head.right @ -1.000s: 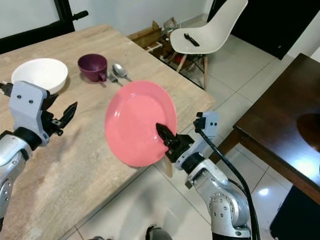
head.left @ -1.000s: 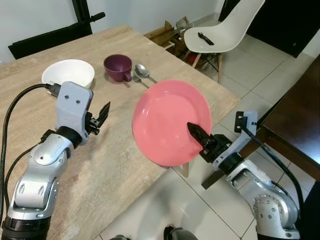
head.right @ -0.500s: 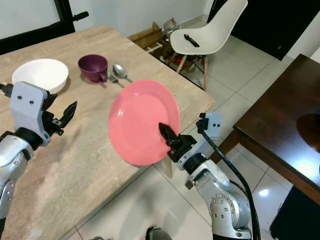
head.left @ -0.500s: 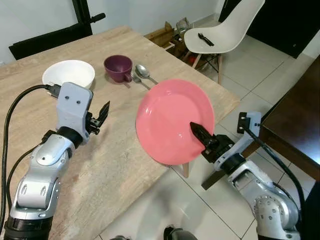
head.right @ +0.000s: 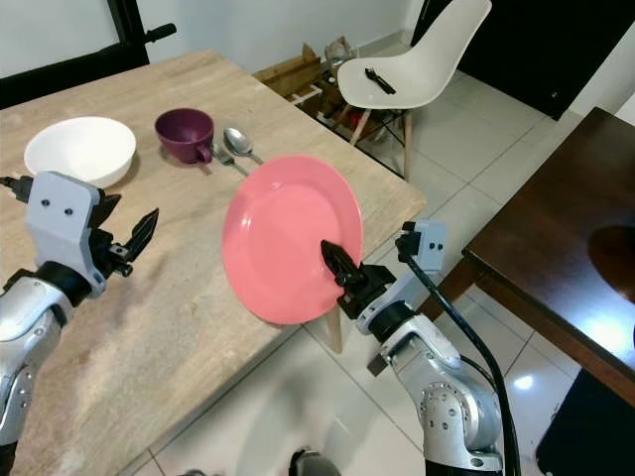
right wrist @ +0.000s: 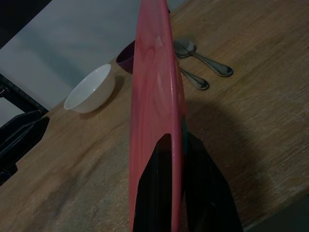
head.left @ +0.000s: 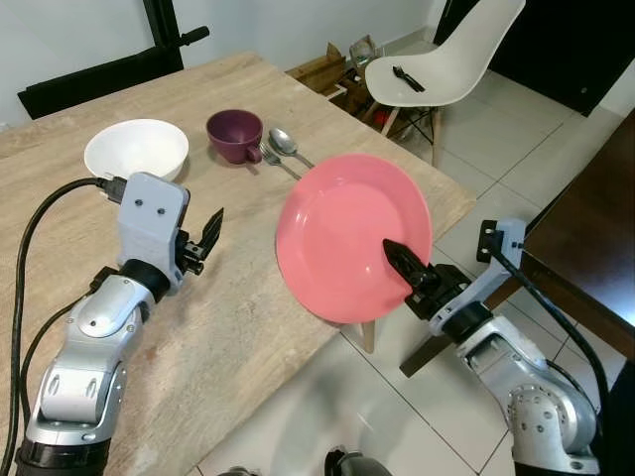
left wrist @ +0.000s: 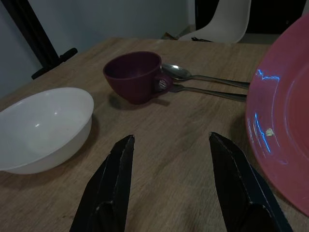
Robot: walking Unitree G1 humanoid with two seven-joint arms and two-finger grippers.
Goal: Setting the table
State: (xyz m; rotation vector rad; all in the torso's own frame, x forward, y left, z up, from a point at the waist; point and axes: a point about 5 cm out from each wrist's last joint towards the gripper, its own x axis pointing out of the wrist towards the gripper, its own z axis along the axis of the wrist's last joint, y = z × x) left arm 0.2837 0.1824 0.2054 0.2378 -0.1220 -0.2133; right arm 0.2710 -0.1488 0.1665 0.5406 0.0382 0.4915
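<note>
My right gripper [head.left: 399, 257] is shut on the rim of a pink plate [head.left: 347, 238], holding it tilted up above the wooden table's [head.left: 228, 327] near right edge. The wrist view sees the plate [right wrist: 157, 111] edge-on between the black fingers [right wrist: 157, 188]. My left gripper [head.left: 208, 233] is open over the table, left of the plate, with nothing between its fingers [left wrist: 113, 183]. Farther back on the table sit a white bowl [head.left: 136, 149], a purple cup [head.left: 234, 134] and a spoon and fork [head.left: 283, 147].
A white chair [head.left: 442, 61] with a small black object on its seat stands behind the table's right corner. A dark wooden table [head.left: 585, 248] is at the far right. Tiled floor lies between them.
The right gripper has carried the plate a little to the right. The left gripper shifted slightly right and down.
</note>
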